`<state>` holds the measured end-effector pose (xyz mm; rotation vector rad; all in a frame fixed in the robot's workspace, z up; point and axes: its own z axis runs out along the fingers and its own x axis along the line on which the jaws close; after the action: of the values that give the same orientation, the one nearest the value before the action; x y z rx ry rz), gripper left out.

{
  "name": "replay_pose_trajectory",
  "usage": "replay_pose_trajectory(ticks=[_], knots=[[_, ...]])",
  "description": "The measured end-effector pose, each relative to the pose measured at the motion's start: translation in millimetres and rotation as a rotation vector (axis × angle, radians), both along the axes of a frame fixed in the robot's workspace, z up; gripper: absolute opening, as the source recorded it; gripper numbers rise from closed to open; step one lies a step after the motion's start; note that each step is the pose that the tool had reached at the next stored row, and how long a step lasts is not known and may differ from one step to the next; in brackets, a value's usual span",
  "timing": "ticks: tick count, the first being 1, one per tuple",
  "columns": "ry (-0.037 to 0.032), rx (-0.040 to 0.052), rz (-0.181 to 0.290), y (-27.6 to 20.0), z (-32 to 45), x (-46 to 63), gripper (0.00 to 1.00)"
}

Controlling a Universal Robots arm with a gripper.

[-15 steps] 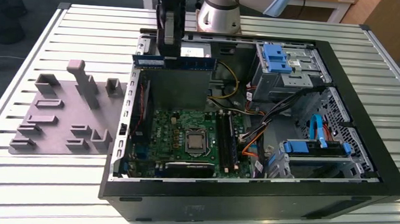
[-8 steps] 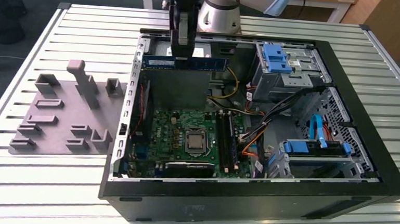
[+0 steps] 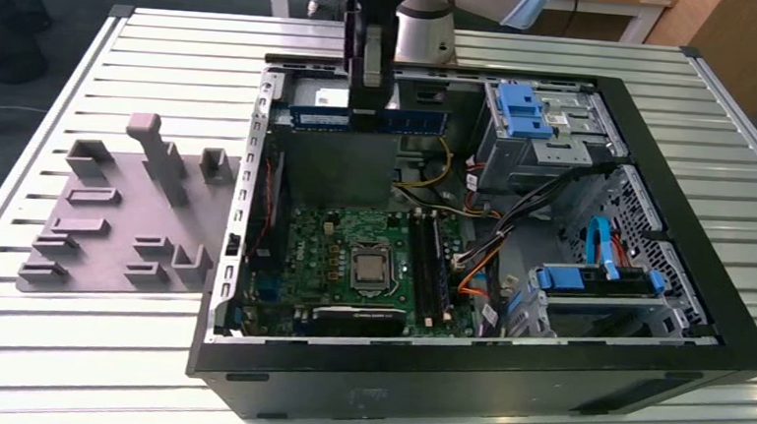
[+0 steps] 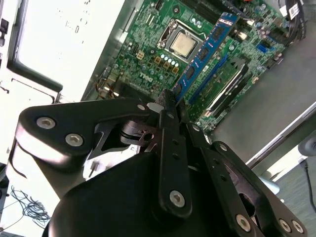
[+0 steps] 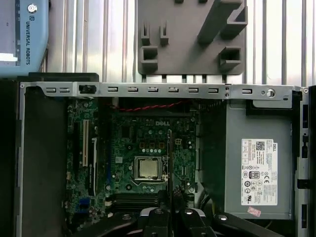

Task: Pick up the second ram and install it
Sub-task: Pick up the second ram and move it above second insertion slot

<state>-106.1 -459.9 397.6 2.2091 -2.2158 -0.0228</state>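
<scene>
Slatted table (image 3: 81, 352), open computer case (image 3: 474, 376) lying on it.

Near end, inside the case: motherboard (image 3: 336, 259) flat on the floor, processor (image 3: 372, 268) bare at its middle, memory slots (image 3: 430, 264) just to the exterior view's right of it.

Blue drive-bay latch (image 3: 572, 280) further to that right, with a blue flat cable (image 3: 600, 245) beside it.

Outside the case, on the exterior view's left: grey moulded fixture (image 3: 114, 225) on the table.

Far end: grey power supply box (image 3: 342, 165).

Gripper (image 3: 366, 98) hangs above the motherboard, jaws closed on the second ram (image 3: 418, 122), which is held level, long edge across the case, clear of the board.

In the second wrist view the gripper (image 4: 170, 101) pinches the second ram (image 4: 205, 52). The stick juts out over the motherboard (image 4: 148, 59), not seated in any slot.
</scene>
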Motion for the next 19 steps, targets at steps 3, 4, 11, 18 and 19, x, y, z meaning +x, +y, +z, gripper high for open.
replay_pose_trajectory(ticks=[3,4,11,18,19], knots=[[0.0001,-0.0001,0.0,0.0,0.1,5.8,0.14],[0.0,0.0,0.0,0.0,0.0,7.8,0.14],[0.0,0.0,0.0,0.0,0.0,21.4,0.14],[0.0,-0.0001,0.0,0.0,0.0,34.8,0.14],[0.0001,-0.0001,0.0,0.0,0.0,36.9,0.14]])
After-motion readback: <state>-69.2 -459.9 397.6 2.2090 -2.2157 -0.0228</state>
